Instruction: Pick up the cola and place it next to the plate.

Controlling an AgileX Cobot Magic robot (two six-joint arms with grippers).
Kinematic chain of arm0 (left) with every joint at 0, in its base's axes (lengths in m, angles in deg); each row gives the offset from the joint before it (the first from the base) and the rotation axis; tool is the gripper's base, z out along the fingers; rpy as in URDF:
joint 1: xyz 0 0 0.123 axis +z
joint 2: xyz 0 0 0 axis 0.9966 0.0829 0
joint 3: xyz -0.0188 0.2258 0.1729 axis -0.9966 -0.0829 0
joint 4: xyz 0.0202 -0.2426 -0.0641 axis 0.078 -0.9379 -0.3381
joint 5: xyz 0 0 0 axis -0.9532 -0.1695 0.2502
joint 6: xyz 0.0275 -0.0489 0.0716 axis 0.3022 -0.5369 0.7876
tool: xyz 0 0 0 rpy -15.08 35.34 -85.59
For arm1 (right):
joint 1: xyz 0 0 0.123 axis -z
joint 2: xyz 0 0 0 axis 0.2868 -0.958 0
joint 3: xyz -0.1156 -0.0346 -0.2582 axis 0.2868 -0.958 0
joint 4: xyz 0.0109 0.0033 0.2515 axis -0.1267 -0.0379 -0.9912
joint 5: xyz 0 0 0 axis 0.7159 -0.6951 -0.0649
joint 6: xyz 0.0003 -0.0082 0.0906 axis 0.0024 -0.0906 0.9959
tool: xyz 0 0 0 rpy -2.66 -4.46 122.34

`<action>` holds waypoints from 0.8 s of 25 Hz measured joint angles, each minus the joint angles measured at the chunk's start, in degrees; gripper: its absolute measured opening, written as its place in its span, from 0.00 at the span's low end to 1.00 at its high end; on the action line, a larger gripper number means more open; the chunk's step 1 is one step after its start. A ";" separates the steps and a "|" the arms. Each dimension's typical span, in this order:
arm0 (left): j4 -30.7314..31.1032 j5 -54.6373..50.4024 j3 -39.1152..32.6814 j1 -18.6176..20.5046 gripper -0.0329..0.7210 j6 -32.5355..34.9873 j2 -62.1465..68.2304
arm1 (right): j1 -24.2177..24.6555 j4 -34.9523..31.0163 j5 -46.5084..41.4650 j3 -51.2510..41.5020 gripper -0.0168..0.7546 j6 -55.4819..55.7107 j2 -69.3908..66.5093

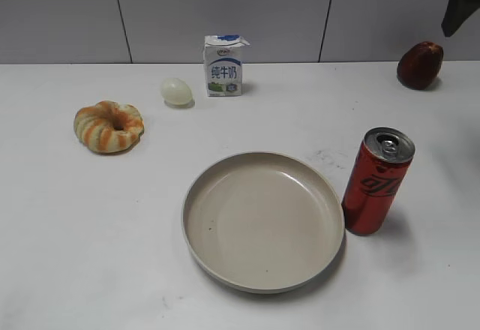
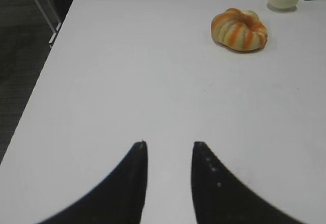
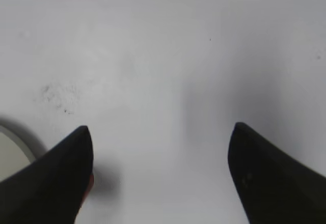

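The cola (image 1: 377,181), a tall slim red can with a silver top, stands upright on the white table just right of the plate (image 1: 225,262), close to its rim. The plate is large, round, beige and holds nothing. My right gripper (image 3: 160,128) is open wide and empty above the bare table. A sliver of the red cola (image 3: 88,189) shows by its left finger, and the plate's rim (image 3: 15,141) is at the lower left. A dark part of the right arm (image 1: 459,0) shows in the top right corner. My left gripper (image 2: 169,143) is open and empty over the table's left part.
A striped ring-shaped bread (image 1: 109,126) lies at the left, also in the left wrist view (image 2: 239,29). A pale egg (image 1: 176,91) and a white-blue milk carton (image 1: 223,65) stand at the back. A dark red fruit (image 1: 419,65) sits at the back right. The table's left edge (image 2: 46,76) is near.
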 joint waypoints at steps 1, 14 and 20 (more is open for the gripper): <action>0.00 0.00 0.00 0.00 0.35 0.00 0.00 | 0.00 0.00 0.00 -2.11 0.82 -0.14 1.30; 0.00 0.00 0.00 0.00 0.35 0.00 0.00 | 0.06 0.00 2.08 -36.31 0.79 -1.23 35.18; 0.00 0.00 0.00 0.00 0.35 0.00 0.00 | 0.06 -1.22 4.81 -51.59 0.79 -1.23 50.42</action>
